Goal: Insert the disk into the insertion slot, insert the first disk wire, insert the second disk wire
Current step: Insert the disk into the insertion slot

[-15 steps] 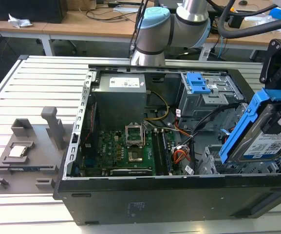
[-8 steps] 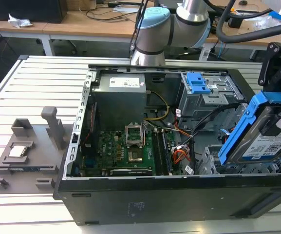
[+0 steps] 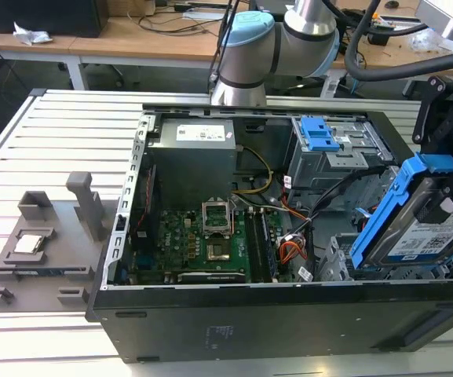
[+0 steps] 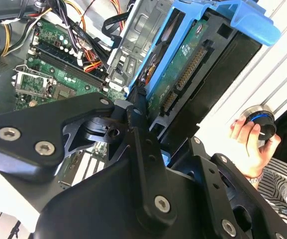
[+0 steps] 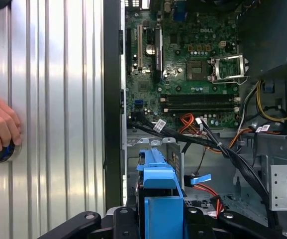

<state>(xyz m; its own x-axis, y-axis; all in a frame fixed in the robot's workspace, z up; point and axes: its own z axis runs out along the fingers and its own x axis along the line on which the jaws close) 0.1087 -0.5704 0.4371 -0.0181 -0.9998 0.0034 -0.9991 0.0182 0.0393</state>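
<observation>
"Where's the disk?"

"The disk (image 3: 421,239), in its blue carrier, hangs tilted on the exterior view's right. Its lower end is near the insertion slot (image 3: 334,265), inside the open computer case (image 3: 210,330) on the slatted desk (image 3: 53,141)."

"And the hand?"

"The hand (image 3: 444,200) is clamped tight on the disk, carrying it."

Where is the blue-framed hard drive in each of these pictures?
Exterior view: the disk tilts at that view's right, above the case.
Second wrist view: the disk shows its green circuit side.
First wrist view: the disk is edge-on, blue carrier facing.
Shared landmark: the motherboard.
</observation>
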